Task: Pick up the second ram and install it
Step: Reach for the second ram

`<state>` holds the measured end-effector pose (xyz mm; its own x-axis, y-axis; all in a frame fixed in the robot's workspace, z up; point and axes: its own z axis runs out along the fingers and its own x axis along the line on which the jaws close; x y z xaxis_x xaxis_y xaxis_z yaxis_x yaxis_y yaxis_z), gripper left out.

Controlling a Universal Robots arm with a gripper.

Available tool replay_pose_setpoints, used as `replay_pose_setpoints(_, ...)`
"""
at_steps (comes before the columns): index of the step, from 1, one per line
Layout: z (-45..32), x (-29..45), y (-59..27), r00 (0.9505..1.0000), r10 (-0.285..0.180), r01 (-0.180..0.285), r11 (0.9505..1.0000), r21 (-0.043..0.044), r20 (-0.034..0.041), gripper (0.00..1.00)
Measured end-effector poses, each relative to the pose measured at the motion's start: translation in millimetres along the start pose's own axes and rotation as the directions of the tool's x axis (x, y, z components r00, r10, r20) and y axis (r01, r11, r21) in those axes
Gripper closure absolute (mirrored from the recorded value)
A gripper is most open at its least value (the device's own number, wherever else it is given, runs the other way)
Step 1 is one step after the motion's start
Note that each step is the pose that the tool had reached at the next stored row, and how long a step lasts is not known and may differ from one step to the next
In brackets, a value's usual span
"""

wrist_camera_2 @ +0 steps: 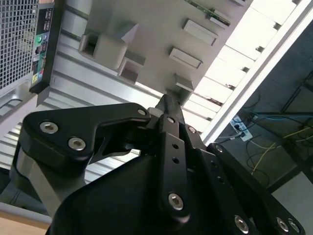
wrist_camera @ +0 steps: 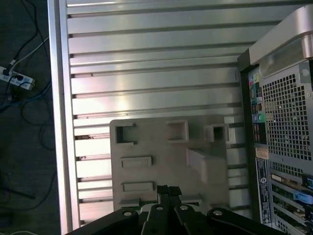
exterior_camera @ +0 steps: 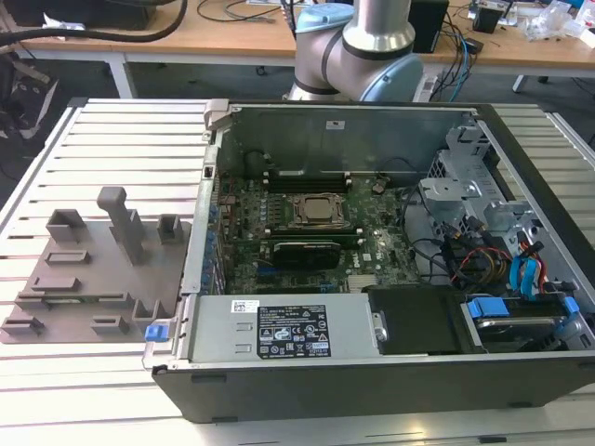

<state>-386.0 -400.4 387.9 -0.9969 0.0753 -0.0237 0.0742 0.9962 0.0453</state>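
Closest to my wrist cameras, the gripper (wrist_camera: 168, 188) hangs above the grey fixture tray (wrist_camera: 166, 156) with its fingers (wrist_camera_2: 171, 132) pressed together on nothing. I see the second ram (wrist_camera_2: 209, 11) lying in a slot at the tray's edge. The tray sits on the slatted tabletop (wrist_camera: 146, 63) beside the open computer case (exterior_camera: 372, 390).

Landmark: grey fixture plate (wrist_camera: 161, 147) with rectangular pockets and raised blocks, lying on the slatted metal table (wrist_camera: 146, 63).
Gripper: black gripper (wrist_camera: 163, 188) above one edge of the plate, fingertips closed together.
Computer case: the computer case (wrist_camera: 283, 112) stands just beside the plate, showing perforated grille and ports.
Floor: dark floor (wrist_camera: 24, 161) beyond the table, opposite the case, with cables (wrist_camera: 35, 105) and a power strip (wrist_camera: 17, 77).
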Motion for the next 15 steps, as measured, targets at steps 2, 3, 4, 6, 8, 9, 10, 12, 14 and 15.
replay_pose_setpoints(2,0.0,2.6,-0.2,1.0000,0.000,0.000,1.0000,0.0001,-0.0001,0.90)
replay_pose_setpoints(3,0.0,2.8,-0.2,1.0000,0.000,0.000,1.0000,0.0001,-0.0001,0.90)
replay_pose_setpoints(4,0.0,3.0,-0.2,1.0000,0.000,0.000,1.0000,0.0000,0.0000,0.90)
replay_pose_setpoints(6,0.2,-0.3,0.0,1.0000,0.000,0.000,1.0000,0.0000,-0.0001,0.90)
replay_pose_setpoints(8,0.6,-11.8,0.9,1.0000,0.000,0.000,1.0000,0.0002,-0.0010,0.90)
replay_pose_setpoints(9,0.9,-18.8,1.4,1.0000,0.000,0.000,1.0000,0.0002,-0.0016,0.90)
replay_pose_setpoints(10,1.2,-28.5,2.1,1.0000,0.000,0.000,1.0000,0.0003,-0.0029,0.90)
replay_pose_setpoints(12,1.7,-43.1,3.2,1.0000,0.000,0.000,1.0000,0.0004,-0.0046,0.90)
replay_pose_setpoints(14,1.8,-45.6,3.4,1.0000,0.000,0.000,1.0000,0.0004,-0.0047,0.90)
replay_pose_setpoints(15,1.8,-45.6,3.4,1.0000,0.000,0.000,1.0000,0.0004,-0.0047,0.90)
